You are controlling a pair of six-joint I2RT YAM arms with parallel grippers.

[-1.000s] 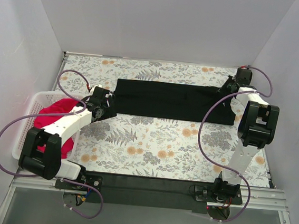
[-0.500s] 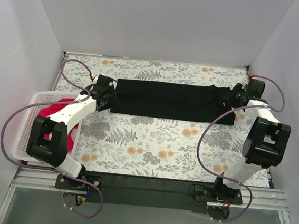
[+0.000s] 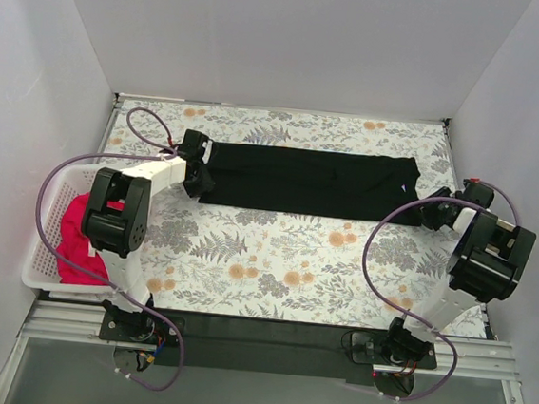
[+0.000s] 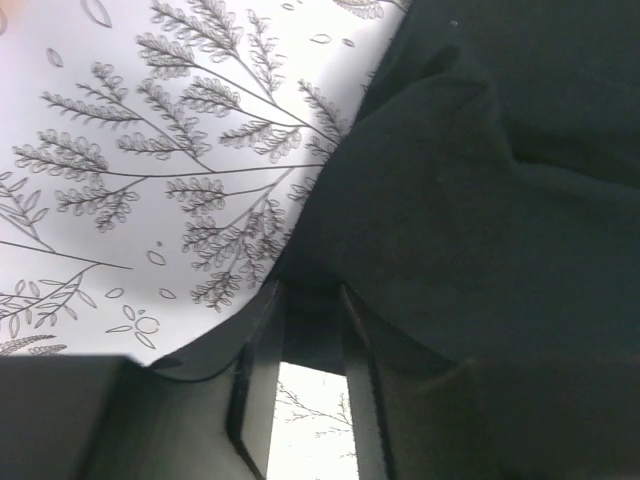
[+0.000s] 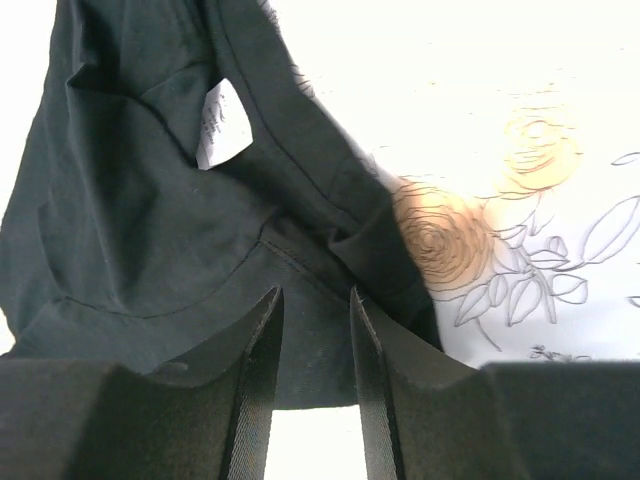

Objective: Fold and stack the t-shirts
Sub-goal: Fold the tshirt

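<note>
Evidently the right claw (image 5: 315, 292) hangs part-open, holding nothing, over the black t-shirt (image 3: 300, 179) at its collar end. The left claw (image 4: 308, 292), jaws narrow, meets the other end; grip unclear.

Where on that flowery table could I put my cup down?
Bare: the broad strip of table between the black t-shirt and the arm bases, and a narrow strip behind it. Crowded: shirt ends, at the left gripper and right gripper.
</note>
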